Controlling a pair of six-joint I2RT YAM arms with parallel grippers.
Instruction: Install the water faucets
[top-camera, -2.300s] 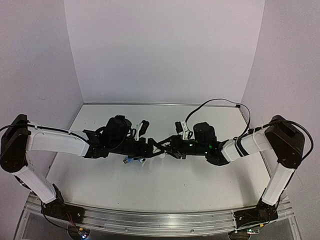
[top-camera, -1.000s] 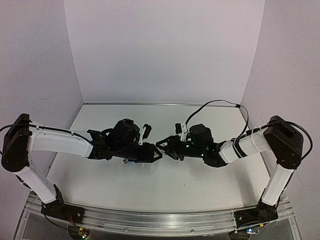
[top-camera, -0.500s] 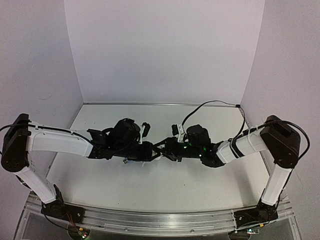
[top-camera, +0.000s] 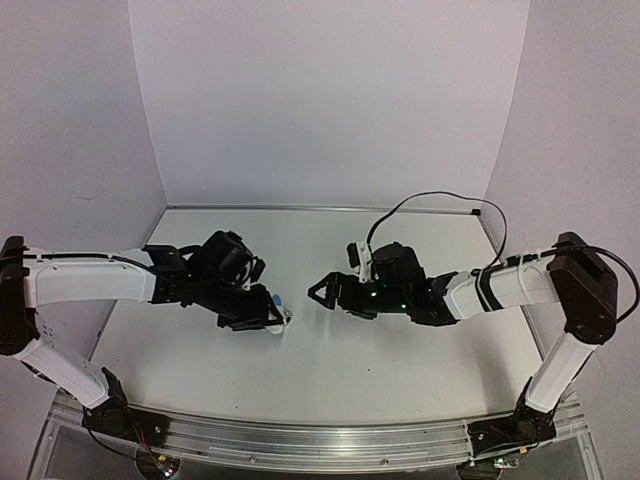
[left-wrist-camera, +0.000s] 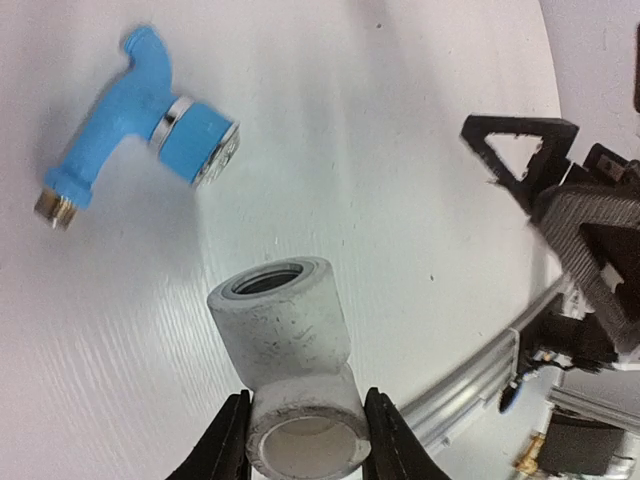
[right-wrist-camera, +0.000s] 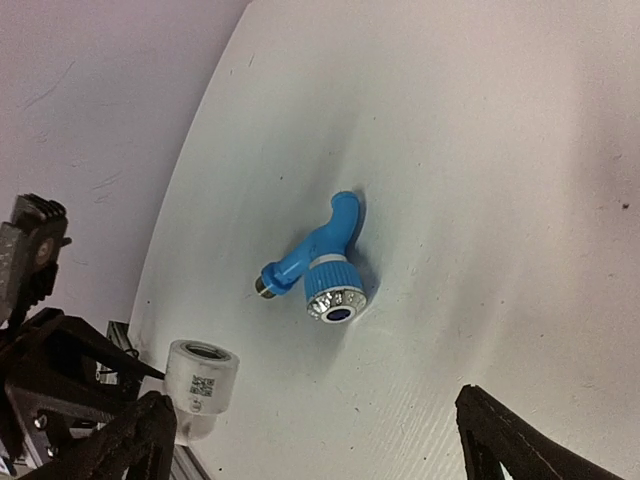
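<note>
The light-blue water faucet (left-wrist-camera: 125, 125) with its silvery knob lies loose on the white table; it also shows in the right wrist view (right-wrist-camera: 322, 262) and as a small blue spot from above (top-camera: 275, 298). My left gripper (left-wrist-camera: 305, 440) is shut on the lower end of a white elbow fitting (left-wrist-camera: 288, 350), which it holds just above the table with the threaded mouth facing away. From above, the left gripper (top-camera: 268, 316) sits just beside the faucet. My right gripper (right-wrist-camera: 320, 450) stands wide open and holds nothing, a short way right of the faucet (top-camera: 320, 292).
The white table (top-camera: 350, 375) is walled in white at the back and sides. An aluminium rail (top-camera: 320, 440) runs along the near edge. A black cable (top-camera: 430, 203) arcs over the right arm.
The two grippers, which met at the table's middle, have pulled apart. The right gripper has opened, and the faucet still lies on the table. The left arm has drawn back left with the fitting.
</note>
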